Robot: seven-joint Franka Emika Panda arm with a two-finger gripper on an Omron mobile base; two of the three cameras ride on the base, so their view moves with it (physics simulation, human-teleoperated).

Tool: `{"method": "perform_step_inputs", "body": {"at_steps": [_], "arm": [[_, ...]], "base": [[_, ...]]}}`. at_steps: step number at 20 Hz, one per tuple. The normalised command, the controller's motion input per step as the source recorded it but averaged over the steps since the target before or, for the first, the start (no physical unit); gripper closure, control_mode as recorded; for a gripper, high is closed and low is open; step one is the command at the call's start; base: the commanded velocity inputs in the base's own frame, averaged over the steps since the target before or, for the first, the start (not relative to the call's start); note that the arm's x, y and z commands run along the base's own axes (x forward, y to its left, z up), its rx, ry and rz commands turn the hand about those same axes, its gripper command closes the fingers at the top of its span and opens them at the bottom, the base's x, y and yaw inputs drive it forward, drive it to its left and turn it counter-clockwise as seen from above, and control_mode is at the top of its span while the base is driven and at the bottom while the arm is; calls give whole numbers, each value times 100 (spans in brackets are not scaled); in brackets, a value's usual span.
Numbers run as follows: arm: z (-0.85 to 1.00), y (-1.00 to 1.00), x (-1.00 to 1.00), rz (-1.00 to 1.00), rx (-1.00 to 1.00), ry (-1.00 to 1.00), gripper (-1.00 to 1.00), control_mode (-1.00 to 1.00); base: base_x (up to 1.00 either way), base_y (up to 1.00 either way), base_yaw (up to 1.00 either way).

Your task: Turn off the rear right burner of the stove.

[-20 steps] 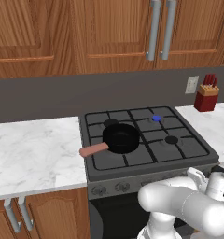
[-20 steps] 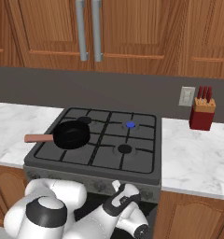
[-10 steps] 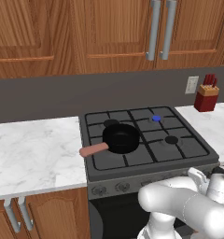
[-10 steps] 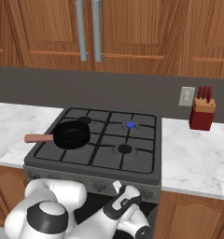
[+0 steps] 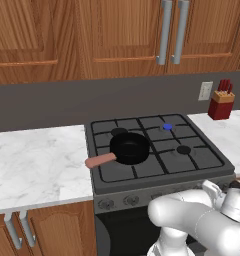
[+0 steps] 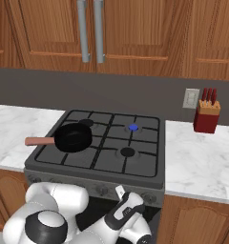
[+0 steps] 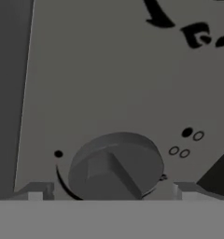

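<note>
At the dark grey gas stove's (image 5: 162,187) front panel, jaws spread wide, empty, flanking a round grey knob (image 7: 116,165); rear right blue burner disc (image 5: 167,127) lit.

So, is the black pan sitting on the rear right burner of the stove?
No, the black pan sits on the front left part of the stove, while the rear right burner shows blue and uncovered.

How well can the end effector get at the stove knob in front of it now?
Probably yes: in the hand view the knob on the stove front sits between the open end effector fingertips, with nothing between.
</note>
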Motion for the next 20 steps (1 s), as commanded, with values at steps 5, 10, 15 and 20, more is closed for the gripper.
{"method": "perform_step_inputs", "body": {"at_steps": [5, 10, 15, 20], "arm": [[0, -18, 0, 0, 0, -8, -100, -100], [0, -21, 0, 0, 0, -8, -100, -100], [0, -20, 0, 0, 0, -7, -100, -100], [0, -12, 0, 0, 0, -4, -100, -100]], "base": [[0, 0, 0], [0, 0, 0], [0, 0, 0], [0, 0, 0]]}}
